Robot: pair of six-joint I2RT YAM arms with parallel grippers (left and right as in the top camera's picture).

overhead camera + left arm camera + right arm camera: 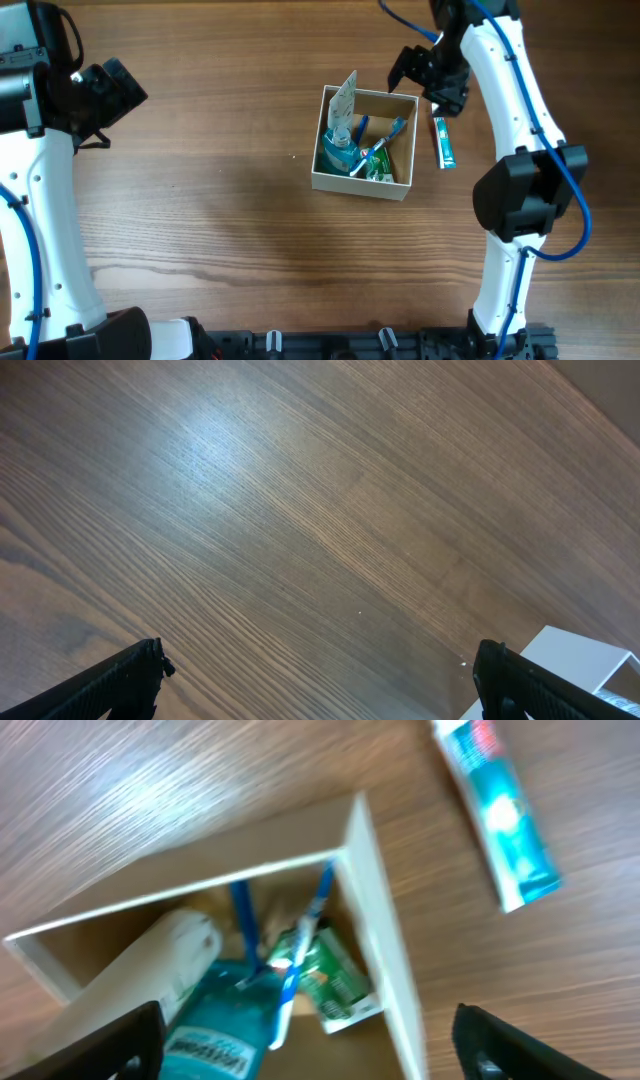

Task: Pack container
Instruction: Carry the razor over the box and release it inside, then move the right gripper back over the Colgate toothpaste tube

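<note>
The container point(361, 186) is a square white cardboard box with a brown inside, at mid table. It holds a teal bottle point(338, 155), a white tube point(343, 100), blue toothbrushes point(385, 140) and a green packet point(378, 170). The right wrist view shows its wall point(375, 910), the bottle point(215, 1030), a toothbrush point(295, 970) and the packet point(335, 982). A teal toothpaste tube point(444, 142) lies on the table right of the box, also in the right wrist view point(498, 810). My right gripper point(425, 80) is open and empty above the box's far right corner. My left gripper point(318, 680) is open and empty over bare table.
The wooden table point(220, 200) runs wide to the left of the box. A corner of the box point(580, 660) shows at the lower right of the left wrist view. A black rail point(380, 342) lines the front edge.
</note>
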